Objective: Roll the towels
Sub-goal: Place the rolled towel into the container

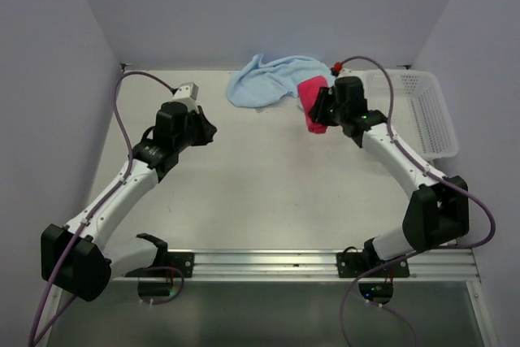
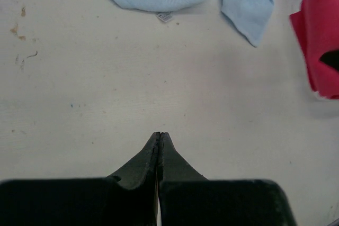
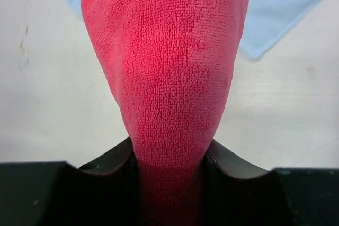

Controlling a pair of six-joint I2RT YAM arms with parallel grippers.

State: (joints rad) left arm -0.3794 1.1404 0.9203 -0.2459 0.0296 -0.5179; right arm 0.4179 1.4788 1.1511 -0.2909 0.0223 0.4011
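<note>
While tight in right claw (image 3: 170, 146), red-pink towel (image 3: 169, 51) lengthwise outward toward blue towel (image 3: 288, 9); left claw (image 2: 160, 135) closed.

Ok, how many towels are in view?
2. The light blue towel lies crumpled at the far edge; the red-pink towel is pinched in the right gripper beside it.

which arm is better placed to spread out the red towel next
Right: the right gripper holds the red towel. The left gripper is shut and empty, apart from it.

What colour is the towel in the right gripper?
The towel in the right gripper is red-pink; clearest in the right wrist view.
</note>
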